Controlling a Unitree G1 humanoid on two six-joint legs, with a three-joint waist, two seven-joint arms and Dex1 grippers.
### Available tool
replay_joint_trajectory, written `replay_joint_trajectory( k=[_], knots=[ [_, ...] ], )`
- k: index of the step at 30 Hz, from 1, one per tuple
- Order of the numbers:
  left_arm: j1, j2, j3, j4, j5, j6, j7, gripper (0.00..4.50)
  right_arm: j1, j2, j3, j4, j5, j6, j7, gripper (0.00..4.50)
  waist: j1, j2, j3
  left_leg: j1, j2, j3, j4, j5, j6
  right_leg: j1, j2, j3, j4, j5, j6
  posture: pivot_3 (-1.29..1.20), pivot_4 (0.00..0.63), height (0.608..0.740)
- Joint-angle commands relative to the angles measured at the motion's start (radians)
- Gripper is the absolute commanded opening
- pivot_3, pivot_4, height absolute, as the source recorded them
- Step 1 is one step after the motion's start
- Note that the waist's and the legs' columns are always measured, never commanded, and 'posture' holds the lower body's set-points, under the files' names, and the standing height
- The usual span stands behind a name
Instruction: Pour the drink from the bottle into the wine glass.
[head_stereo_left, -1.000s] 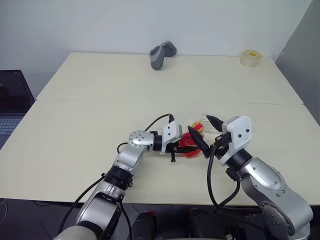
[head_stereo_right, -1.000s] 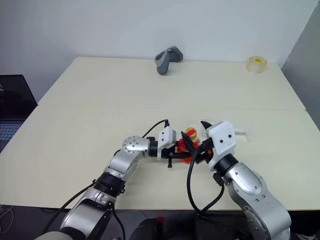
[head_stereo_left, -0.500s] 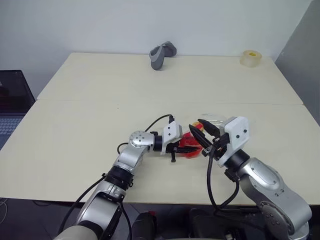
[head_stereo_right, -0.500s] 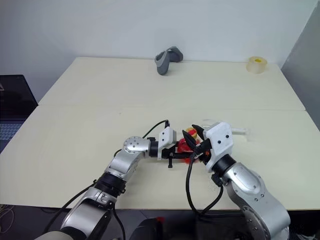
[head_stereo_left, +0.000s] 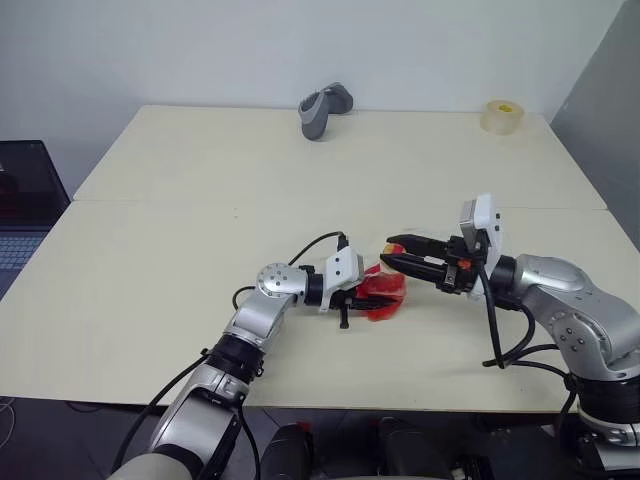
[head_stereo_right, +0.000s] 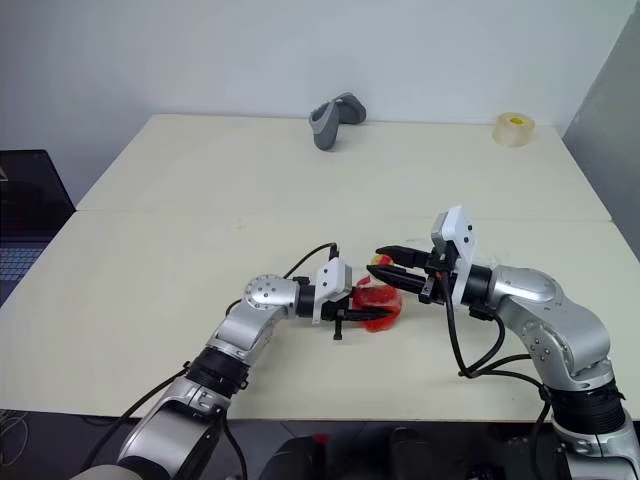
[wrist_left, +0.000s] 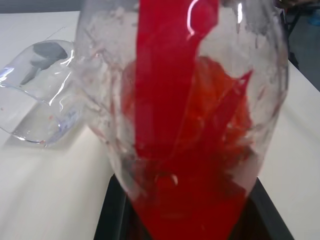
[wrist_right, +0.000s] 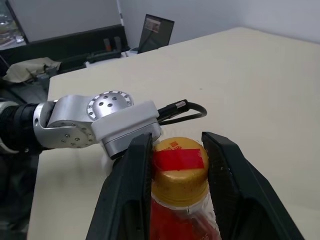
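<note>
My left gripper (head_stereo_left: 372, 297) is shut on the body of the bottle (head_stereo_left: 382, 293), held just above the table's middle. The red drink (wrist_left: 190, 150) fills much of the clear bottle. My right gripper (head_stereo_left: 392, 256) reaches in level from the right. Its two black fingers (wrist_right: 135, 180) clasp the yellow cap (wrist_right: 180, 172), which carries a red strip, from both sides. The wine glass (wrist_left: 35, 95) shows as a clear bowl right beside the bottle in the left wrist view; it looks tipped on its side on the table.
A grey curved object (head_stereo_left: 325, 108) lies at the far edge of the back table, and a roll of tape (head_stereo_left: 501, 116) sits at the back right. A laptop (head_stereo_left: 25, 200) stands off the table's left side. A seam (head_stereo_left: 200, 205) joins the two tables.
My right gripper has swung round to lie level, now coming at the bottle from the right, and its fingers have closed in on the cap. The left gripper and bottle stayed still.
</note>
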Motion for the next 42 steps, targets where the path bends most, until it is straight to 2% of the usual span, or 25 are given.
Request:
replay_joint_trajectory(
  k=[1,5,6,7,10,14,18,27,30,33,38,42],
  knots=[
    [-0.001,-0.015,0.004,-0.064,-0.013,-0.035,0.008,0.9,0.018,0.003,-0.022,-0.033,-0.027,0.0,-0.063,2.57,0.0,0.0,0.0,0.0,0.0,0.0,0.0,0.0,0.0,0.0,0.0,0.0,0.0,0.0,0.0,0.0,0.15,0.74],
    [-0.021,-0.036,0.025,-0.026,-0.008,-0.047,0.055,0.9,0.087,0.022,-0.041,-0.194,-0.114,-0.04,-0.211,4.01,0.002,0.0,0.0,-0.001,0.0,0.0,0.001,0.0,0.0,0.0,0.0,0.0,0.0,0.0,0.0,0.0,0.15,0.74],
    [-0.027,-0.039,0.028,-0.018,-0.007,-0.053,0.061,0.9,0.111,0.036,-0.042,-0.237,-0.13,-0.039,-0.254,4.31,0.002,0.0,0.0,-0.001,0.0,0.0,0.0,0.0,0.0,-0.001,0.0,0.0,0.0,0.0,0.0,0.0,0.15,0.74],
    [-0.034,-0.042,0.032,-0.009,-0.008,-0.054,0.069,0.9,0.141,0.056,-0.038,-0.279,-0.144,-0.034,-0.298,4.35,0.002,0.0,0.0,-0.002,0.0,-0.001,0.0,0.0,0.0,-0.001,0.0,0.0,0.0,0.0,0.0,0.0,0.15,0.74],
    [-0.045,-0.048,0.036,0.006,-0.011,-0.058,0.076,0.9,0.209,0.113,0.002,-0.356,-0.223,-0.053,-0.407,4.35,0.002,0.0,0.0,-0.002,0.0,-0.001,0.0,0.0,0.0,-0.002,0.0,0.0,0.0,0.0,0.001,0.0,0.15,0.74],
    [-0.046,-0.053,0.029,0.018,-0.012,-0.065,0.069,0.9,0.225,0.208,0.044,-0.37,-0.298,-0.061,-0.524,4.35,-0.002,0.0,0.0,-0.001,0.0,0.001,0.0,0.0,0.0,-0.002,0.0,0.001,0.001,-0.001,0.003,0.0,0.15,0.74],
    [-0.05,-0.059,0.028,0.031,-0.01,-0.071,0.058,0.9,0.234,0.228,0.04,-0.358,-0.324,-0.082,-0.529,4.35,0.0,0.0,0.0,-0.001,0.0,0.0,0.0,0.0,0.0,-0.001,0.0,0.0,0.001,-0.001,0.003,0.0,0.15,0.74],
    [-0.049,-0.06,0.031,0.034,-0.008,-0.073,0.057,0.87,0.26,0.213,-0.044,-0.345,-0.318,-0.102,-0.531,4.35,0.0,0.0,0.0,-0.001,-0.001,0.0,0.0,0.0,0.0,-0.001,0.0,0.001,0.0,0.0,0.001,0.0,0.15,0.74],
    [-0.042,-0.055,0.033,0.029,-0.01,-0.069,0.061,0.87,0.335,0.201,-0.151,-0.39,-0.221,-0.087,-0.49,4.35,0.001,0.0,0.0,-0.001,-0.001,0.0,0.0,0.0,0.0,-0.001,0.0,0.0,0.0,0.0,0.001,0.0,0.15,0.74],
    [-0.038,-0.054,0.034,0.028,-0.012,-0.066,0.064,0.87,0.396,0.152,-0.191,-0.424,-0.146,-0.061,-0.429,4.35,0.001,0.0,0.0,-0.002,-0.001,0.0,0.0,0.0,0.0,-0.001,0.0,0.0,0.0,0.0,0.001,0.0,0.15,0.74],
    [-0.034,-0.055,0.032,0.026,-0.011,-0.067,0.064,0.87,0.43,0.08,-0.192,-0.463,-0.084,-0.023,-0.384,4.35,-0.001,0.0,0.0,0.0,-0.001,0.001,0.0,0.0,0.0,0.0,0.0,0.001,0.0,-0.001,0.003,0.0,0.15,0.74],
    [-0.034,-0.058,0.031,0.025,-0.009,-0.067,0.063,0.87,0.376,0.065,-0.123,-0.483,-0.105,-0.012,-0.406,4.35,-0.002,0.0,0.0,0.0,0.0,0.0,0.0,0.0,0.0,-0.001,0.001,0.001,0.0,-0.002,0.003,0.0,0.15,0.74]
  ],
)
